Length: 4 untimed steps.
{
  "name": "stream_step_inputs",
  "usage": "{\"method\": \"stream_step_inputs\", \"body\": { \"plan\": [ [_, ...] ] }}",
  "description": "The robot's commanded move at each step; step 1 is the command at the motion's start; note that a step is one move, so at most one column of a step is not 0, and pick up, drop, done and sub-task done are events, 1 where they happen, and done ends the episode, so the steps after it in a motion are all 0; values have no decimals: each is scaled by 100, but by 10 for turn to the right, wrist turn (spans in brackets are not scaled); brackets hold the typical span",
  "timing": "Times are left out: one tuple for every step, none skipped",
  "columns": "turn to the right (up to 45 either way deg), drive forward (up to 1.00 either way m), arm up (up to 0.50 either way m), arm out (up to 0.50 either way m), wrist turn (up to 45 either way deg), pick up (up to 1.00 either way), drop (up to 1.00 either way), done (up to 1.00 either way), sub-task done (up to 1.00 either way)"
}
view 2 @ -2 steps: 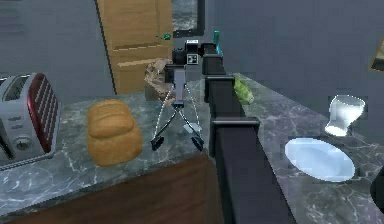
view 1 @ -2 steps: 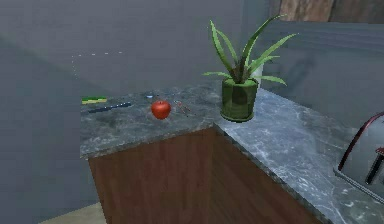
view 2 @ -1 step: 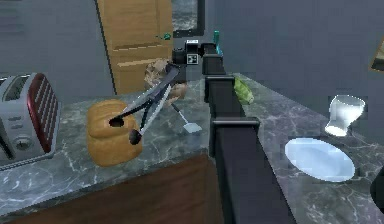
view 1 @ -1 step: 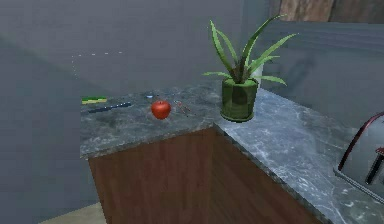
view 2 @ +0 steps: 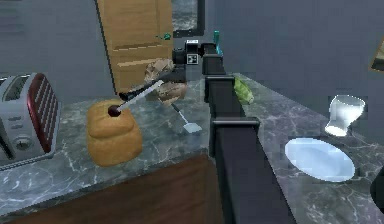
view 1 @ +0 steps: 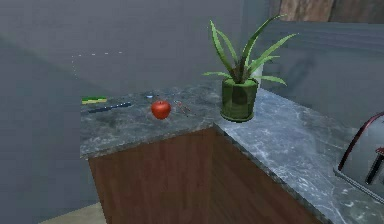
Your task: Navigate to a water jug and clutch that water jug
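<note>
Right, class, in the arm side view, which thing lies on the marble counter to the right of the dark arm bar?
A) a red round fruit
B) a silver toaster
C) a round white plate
C: the round white plate lies flat on the grey marble counter, right of the dark square arm bar.

One toaster point(view 2: 25, 115), one potted plant point(view 1: 240, 80), one red round fruit point(view 1: 161, 109), one brown loaf point(view 2: 114, 138), one white plate point(view 2: 319, 159), one white vessel point(view 2: 345, 114), one green leafy lump point(view 2: 243, 91), one wooden door point(view 2: 135, 40).
</note>
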Motion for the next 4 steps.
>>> {"method": "stream_step_inputs", "body": {
  "plan": [
    [0, 0, 0, 0, 450, 0, 0, 0, 0],
    [0, 0, 0, 0, 180, 0, 0, 0, 0],
    [0, 0, 0, 0, 0, 100, 0, 0, 0],
    [0, 0, 0, 0, 0, 0, 0, 100, 0]
  ]
}}
